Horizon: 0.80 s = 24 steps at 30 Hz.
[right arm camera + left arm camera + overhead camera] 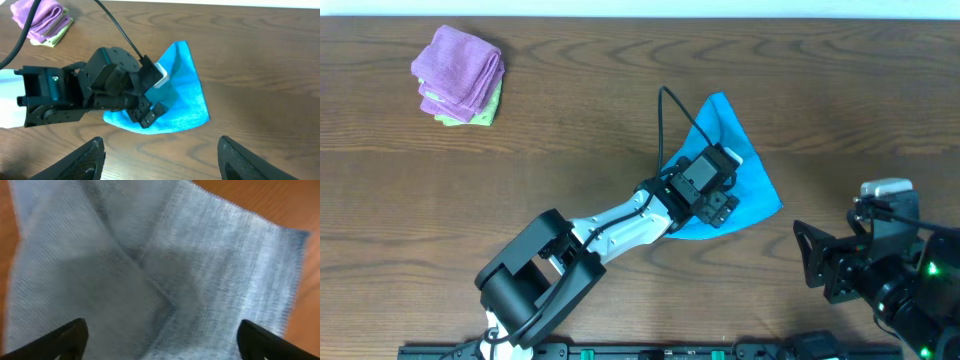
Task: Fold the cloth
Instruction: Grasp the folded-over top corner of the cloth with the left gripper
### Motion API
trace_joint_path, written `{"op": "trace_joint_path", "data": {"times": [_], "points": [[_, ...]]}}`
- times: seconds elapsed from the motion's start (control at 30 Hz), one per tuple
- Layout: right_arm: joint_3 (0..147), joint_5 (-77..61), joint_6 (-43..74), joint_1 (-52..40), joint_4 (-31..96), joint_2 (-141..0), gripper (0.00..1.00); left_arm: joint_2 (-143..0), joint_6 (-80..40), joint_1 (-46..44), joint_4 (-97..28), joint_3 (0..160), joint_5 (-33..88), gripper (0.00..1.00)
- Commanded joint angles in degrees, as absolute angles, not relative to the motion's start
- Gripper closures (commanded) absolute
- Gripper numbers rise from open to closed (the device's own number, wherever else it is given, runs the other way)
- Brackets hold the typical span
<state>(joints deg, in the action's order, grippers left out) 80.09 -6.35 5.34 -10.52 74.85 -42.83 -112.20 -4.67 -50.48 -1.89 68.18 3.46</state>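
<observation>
Above cloth, left gripper wide open, empty.

Far off to my left, near the back edge of the tabletop, I see a folded purple cloth lying on top of a folded light green cloth. The green one peeks out along the purple one's near and right edges. Together they make one small, slightly askew stack. The tabletop is dark brown wood grain, and a pale strip runs beyond its far edge.
</observation>
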Motion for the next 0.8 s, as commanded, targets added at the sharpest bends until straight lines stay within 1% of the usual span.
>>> {"op": "trace_joint_path", "data": {"times": [0.0,0.03,0.07,0.1,0.17,0.23,0.33,0.6,0.77], "points": [[81.0,-5.8,4.1,-10.9,75.2,-42.5,0.27,-113.1,-6.7,-50.9,-1.9,69.3,7.1,0.04],[81.0,-5.8,4.1,-10.9,75.2,-42.5,0.27,-113.1,-6.7,-50.9,-1.9,69.3,7.1,0.04],[81.0,-5.8,4.1,-10.9,75.2,-42.5,0.27,-113.2,-6.5,-51.0,-1.9,69.3,6.9,0.00],[81.0,-5.8,4.1,-10.9,75.2,-42.5,0.27,-113.2,-6.1,-51.1,-1.8,69.3,6.9,0.13],[81.0,-5.8,4.1,-10.9,75.2,-42.5,0.27,-113.2,-4.3,-51.1,-1.9,69.3,6.9,0.27],[80.9,-5.8,4.2,-10.9,75.2,-42.5,0.27,-113.5,-2.4,-51.1,-1.7,69.3,6.9,0.33],[80.9,-5.8,4.2,-10.9,75.2,-42.5,0.28,-115.1,-1.7,-51.1,-1.6,69.3,5.9,0.35],[80.9,-5.8,4.2,-10.9,75.8,-42.5,0.27,-116.8,-1.7,-51.1,0.4,69.3,2.3,0.35],[80.9,-5.8,4.2,-10.9,75.9,-42.5,0.28,-116.8,-1.2,-51.0,0.8,69.3,1.8,0.36]]}}
